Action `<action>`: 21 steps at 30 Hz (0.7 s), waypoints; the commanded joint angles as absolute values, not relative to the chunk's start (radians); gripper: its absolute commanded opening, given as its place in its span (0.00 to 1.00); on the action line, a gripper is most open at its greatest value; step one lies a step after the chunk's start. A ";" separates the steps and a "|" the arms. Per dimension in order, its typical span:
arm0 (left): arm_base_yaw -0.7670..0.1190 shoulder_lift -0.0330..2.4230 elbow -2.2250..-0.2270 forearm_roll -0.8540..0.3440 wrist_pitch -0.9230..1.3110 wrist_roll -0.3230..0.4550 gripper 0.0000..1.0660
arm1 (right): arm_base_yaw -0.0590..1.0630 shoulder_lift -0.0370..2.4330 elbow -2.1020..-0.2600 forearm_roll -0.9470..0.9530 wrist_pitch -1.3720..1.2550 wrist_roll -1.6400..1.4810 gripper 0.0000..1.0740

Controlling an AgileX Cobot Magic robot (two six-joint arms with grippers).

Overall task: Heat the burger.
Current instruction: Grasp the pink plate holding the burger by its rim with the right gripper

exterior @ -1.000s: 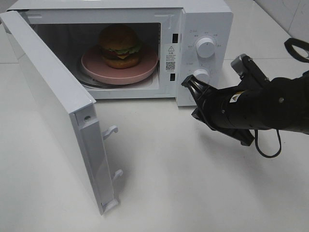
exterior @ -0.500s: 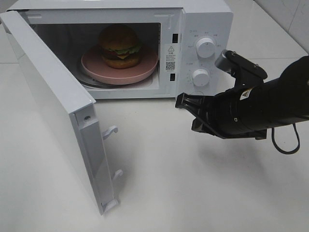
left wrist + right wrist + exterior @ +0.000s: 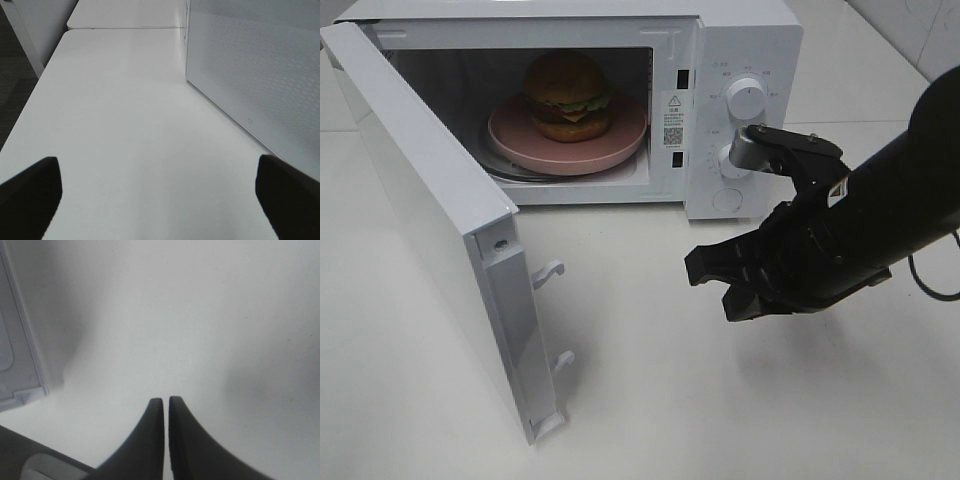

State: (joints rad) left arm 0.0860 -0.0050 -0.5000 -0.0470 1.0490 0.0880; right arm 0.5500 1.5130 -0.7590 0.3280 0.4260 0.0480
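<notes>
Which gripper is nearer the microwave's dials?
Right. The right gripper hangs just in front of the dials; the left gripper is outside the high view, beside the open door's outer face.

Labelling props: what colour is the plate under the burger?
The plate is pink; the exterior high view shows it best.

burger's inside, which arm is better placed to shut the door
Likely left: the left gripper faces the door from its outer side, ready to push. The right gripper hovers shut before the microwave, on the door's inner side.
</notes>
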 commanded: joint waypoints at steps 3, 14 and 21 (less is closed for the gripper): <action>0.086 -0.024 -0.498 -0.045 1.040 0.086 0.92 | 0.549 1.505 -0.810 0.227 0.547 0.040 0.04; 0.086 -0.024 -0.498 -0.045 1.040 0.086 0.92 | 0.549 1.505 -0.967 0.019 0.850 0.034 0.06; 0.086 -0.024 -0.498 -0.045 1.040 0.086 0.92 | 0.549 1.505 -1.040 -0.109 0.952 -0.113 0.08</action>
State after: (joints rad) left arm 0.0860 -0.0050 -0.5000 -0.0470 1.0490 0.0880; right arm 0.5500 1.5090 -1.0220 -0.0670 0.9210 -0.0270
